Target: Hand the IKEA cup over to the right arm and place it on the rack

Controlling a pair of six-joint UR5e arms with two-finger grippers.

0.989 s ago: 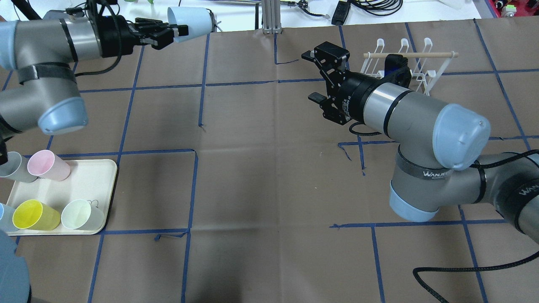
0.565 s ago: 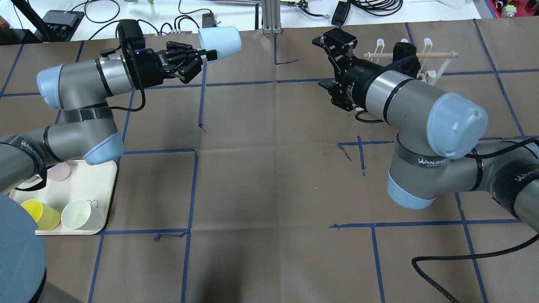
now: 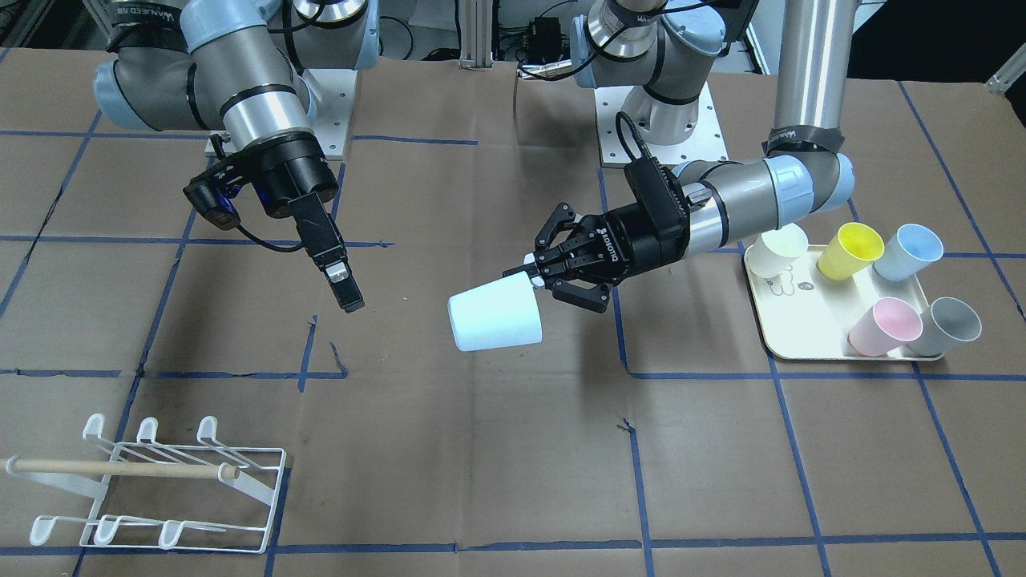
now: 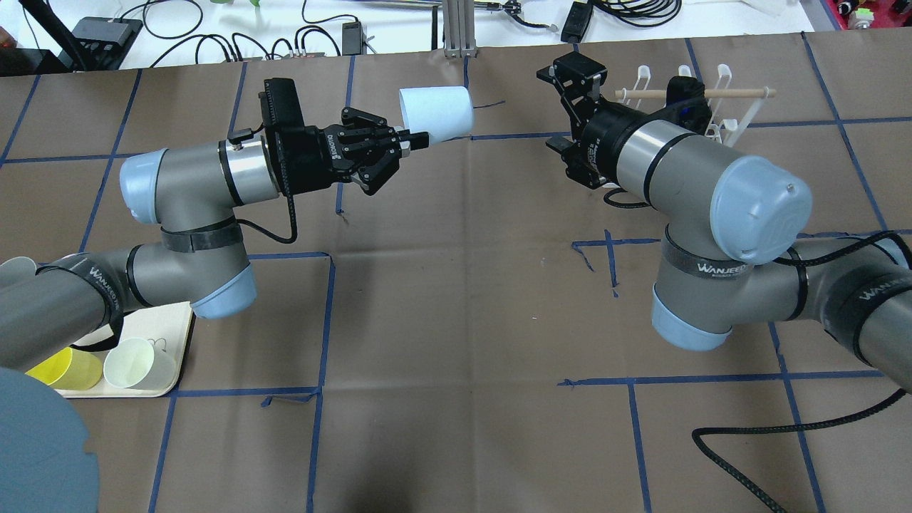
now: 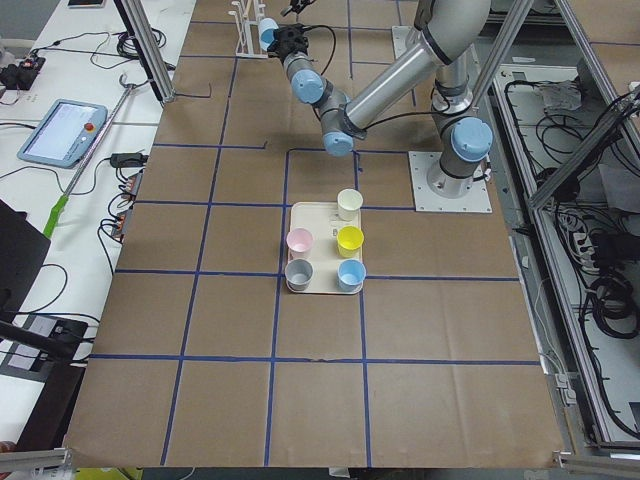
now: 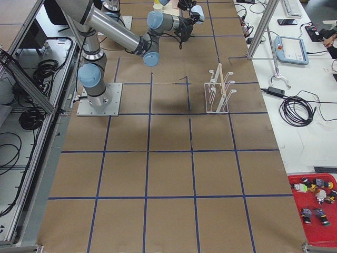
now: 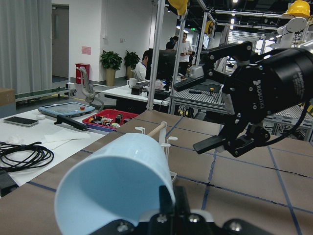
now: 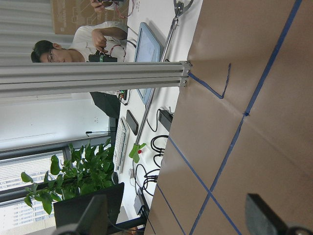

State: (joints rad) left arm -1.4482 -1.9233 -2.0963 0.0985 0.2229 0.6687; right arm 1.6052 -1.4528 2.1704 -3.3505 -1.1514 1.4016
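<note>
The left gripper (image 3: 533,276) is pinching the rim of the pale blue IKEA cup (image 3: 495,319), holding it on its side in the air above mid-table, base pointing toward the right gripper (image 4: 563,107). That gripper is waiting with its fingers spread wide, clearly apart from the cup. It should be closing across the cup's body near the base, clear of the left fingers. The left should be releasing only once that grip looks firm, before any swing toward the rack (image 3: 120,469).

Silver-grey left arm (image 4: 192,178) and right arm (image 4: 684,171), pale-blue joint caps, black wrists, black cables, WANJEED-marked black bands
</note>
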